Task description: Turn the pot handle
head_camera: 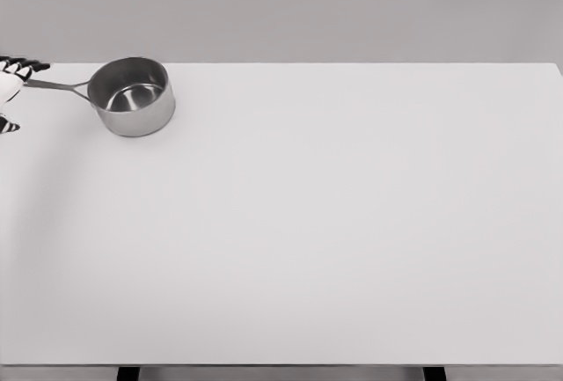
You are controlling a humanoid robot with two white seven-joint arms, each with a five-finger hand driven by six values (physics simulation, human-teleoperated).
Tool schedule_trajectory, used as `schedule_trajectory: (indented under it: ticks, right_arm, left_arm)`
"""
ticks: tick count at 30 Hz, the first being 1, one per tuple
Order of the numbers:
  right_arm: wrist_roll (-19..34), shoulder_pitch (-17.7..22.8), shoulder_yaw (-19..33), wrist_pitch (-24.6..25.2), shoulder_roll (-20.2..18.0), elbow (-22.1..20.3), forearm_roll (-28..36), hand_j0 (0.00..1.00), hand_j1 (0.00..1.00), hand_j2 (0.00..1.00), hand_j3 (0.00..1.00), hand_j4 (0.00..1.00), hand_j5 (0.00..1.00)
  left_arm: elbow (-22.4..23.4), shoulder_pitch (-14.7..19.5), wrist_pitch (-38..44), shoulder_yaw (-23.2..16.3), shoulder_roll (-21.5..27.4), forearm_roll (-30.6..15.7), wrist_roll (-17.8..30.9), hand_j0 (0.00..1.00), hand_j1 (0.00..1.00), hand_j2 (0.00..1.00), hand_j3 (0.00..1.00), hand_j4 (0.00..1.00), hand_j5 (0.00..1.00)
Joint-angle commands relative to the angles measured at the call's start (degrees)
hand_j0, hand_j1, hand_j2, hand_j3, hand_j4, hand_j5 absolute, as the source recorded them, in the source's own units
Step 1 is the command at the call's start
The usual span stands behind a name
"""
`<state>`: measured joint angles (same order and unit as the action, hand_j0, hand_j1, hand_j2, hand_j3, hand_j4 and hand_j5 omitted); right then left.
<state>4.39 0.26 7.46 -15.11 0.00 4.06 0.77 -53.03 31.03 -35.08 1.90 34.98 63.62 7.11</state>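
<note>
Head view: the steel pot (133,96) sits at the far left of the white desk (334,223), its thin handle (57,86) pointing left. The left hand (12,77) is right at the handle's tip, mostly cut off; whether it pinches, I cannot tell. The pot looks rigid, smooth, likely slippery and fairly light; the handle's end offers the best leverage.

A broad, plain white rectangular surface (334,223) filled nearly the whole head view. On it, near the far left corner, stood a small round, shiny steel pot (133,97), upright and empty, its thin straight metal handle (58,86) pointing toward the surface's left edge.
</note>
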Motion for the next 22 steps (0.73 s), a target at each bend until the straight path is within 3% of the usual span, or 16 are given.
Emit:
schedule_trajectory:
  ticks: [1,2,4,7,14,22]
  right_arm:
    - [0.0,0.0,0.0,0.0,0.0,0.0,0.0,1.00,1.00,1.00,1.00,1.00,1.00]
    - [0.0,0.0,0.0,0.0,0.0,0.0,0.0,1.00,1.00,1.00,1.00,1.00,1.00]
    - [0.0,0.0,0.0,0.0,0.0,0.0,0.0,1.00,1.00,1.00,1.00,1.00,1.00]
    - [0.0,0.0,0.0,0.0,0.0,0.0,0.0,1.00,1.00,1.00,1.00,1.00,1.00]
    - [0.0,0.0,0.0,0.0,0.0,0.0,0.0,1.00,1.00,1.00,1.00,1.00,1.00]
    - [0.0,0.0,0.0,0.0,0.0,0.0,0.0,1.00,1.00,1.00,1.00,1.00,1.00]
  left_arm:
    - [-10.2,0.0,0.1,1.3,3.0,-5.9,0.2,1.00,1.00,1.00,1.00,1.00,1.00]
    - [-16.0,-4.2,0.1,1.5,6.1,-11.9,0.5,1.00,1.00,1.00,1.00,1.00,1.00]
    - [-21.7,-9.3,0.1,1.5,8.7,-20.0,4.2,1.00,1.00,1.00,1.00,1.00,1.00]
    - [-29.0,-17.6,0.1,1.9,10.5,-28.0,5.5,1.00,1.00,1.00,1.00,1.00,1.00]
    - [-31.0,-26.1,0.1,3.3,9.2,-28.9,5.6,1.00,1.00,1.00,1.00,1.00,1.00]
    - [-31.6,-27.3,0.1,2.7,8.2,-28.1,5.7,1.00,1.00,1.00,1.00,1.00,1.00]
